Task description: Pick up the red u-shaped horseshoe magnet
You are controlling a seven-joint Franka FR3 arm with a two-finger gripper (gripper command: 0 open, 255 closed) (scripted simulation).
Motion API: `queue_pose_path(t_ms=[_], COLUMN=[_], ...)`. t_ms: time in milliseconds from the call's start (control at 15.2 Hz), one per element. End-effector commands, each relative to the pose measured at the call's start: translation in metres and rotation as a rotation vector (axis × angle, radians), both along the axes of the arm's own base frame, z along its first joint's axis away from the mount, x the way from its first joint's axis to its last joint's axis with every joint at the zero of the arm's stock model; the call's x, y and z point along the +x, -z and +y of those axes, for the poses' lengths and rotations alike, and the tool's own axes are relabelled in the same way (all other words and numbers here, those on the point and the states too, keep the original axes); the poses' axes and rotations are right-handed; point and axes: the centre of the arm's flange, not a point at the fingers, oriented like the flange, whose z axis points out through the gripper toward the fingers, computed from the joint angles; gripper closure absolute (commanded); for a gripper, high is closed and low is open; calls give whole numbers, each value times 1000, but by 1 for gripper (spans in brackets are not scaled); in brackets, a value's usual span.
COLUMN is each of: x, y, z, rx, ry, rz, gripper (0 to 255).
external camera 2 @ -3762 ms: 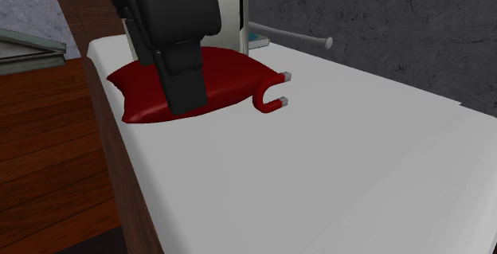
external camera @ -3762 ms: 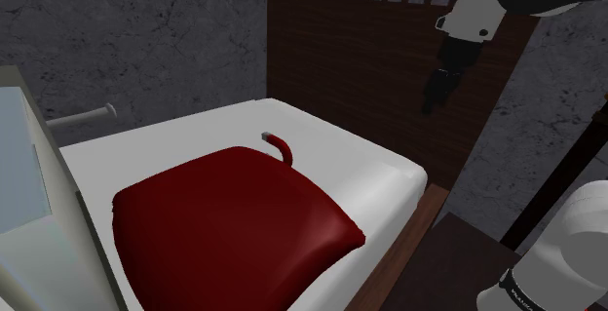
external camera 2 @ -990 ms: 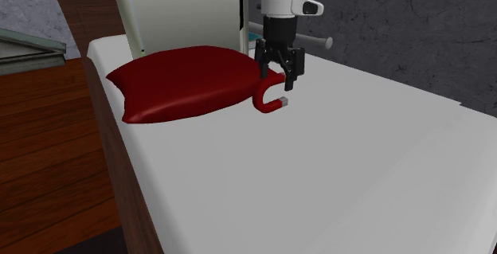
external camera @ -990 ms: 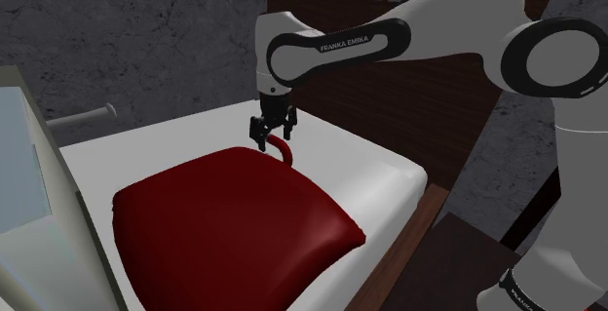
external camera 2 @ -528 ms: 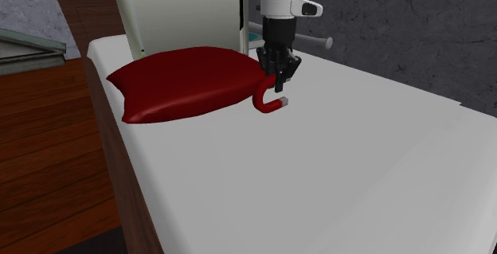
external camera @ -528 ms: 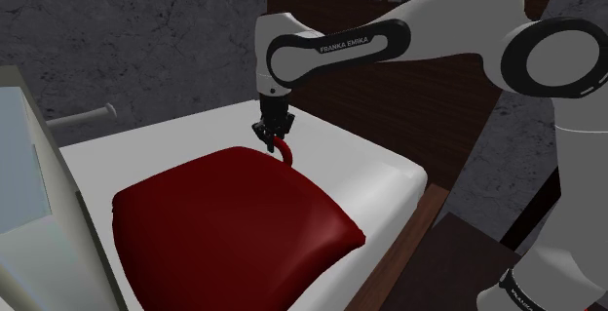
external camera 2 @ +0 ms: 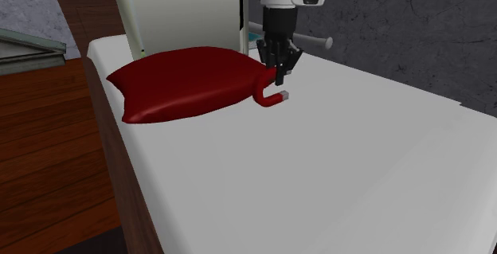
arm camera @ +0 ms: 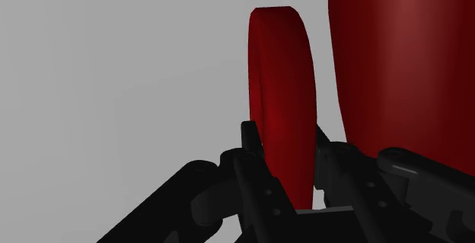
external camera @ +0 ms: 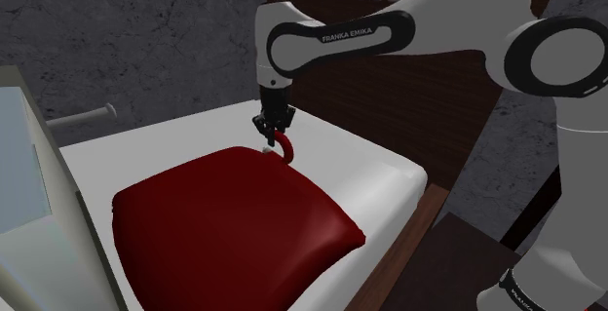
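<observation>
As the shoulder view shows, the pincer (external camera: 272, 143) is clamped on the red horseshoe magnet (external camera: 285, 147) at the red pillow's (external camera: 224, 221) edge on the bed (external camera: 370, 168). The second exterior view shows its grey tip (external camera 2: 284, 95); the wrist view, fingers (arm camera: 255, 169) pressing both sides.

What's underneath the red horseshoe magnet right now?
The white bed top lies under the magnet, which the gripper clasps. In the shoulder view the dark red pillow covers its lower end, so whether it touches the top cannot be told.
</observation>
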Motion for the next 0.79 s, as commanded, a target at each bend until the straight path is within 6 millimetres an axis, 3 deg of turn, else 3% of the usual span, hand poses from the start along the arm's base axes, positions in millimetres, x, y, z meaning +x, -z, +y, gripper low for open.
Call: queue_pose_path(t_ms=[0,594,726], x=[1,1,1], y=[-11,-59,-59], z=[0,0,0], rx=[0,0,0], ry=[0,0,0], rz=[0,0,0], gripper=[255,255,255])
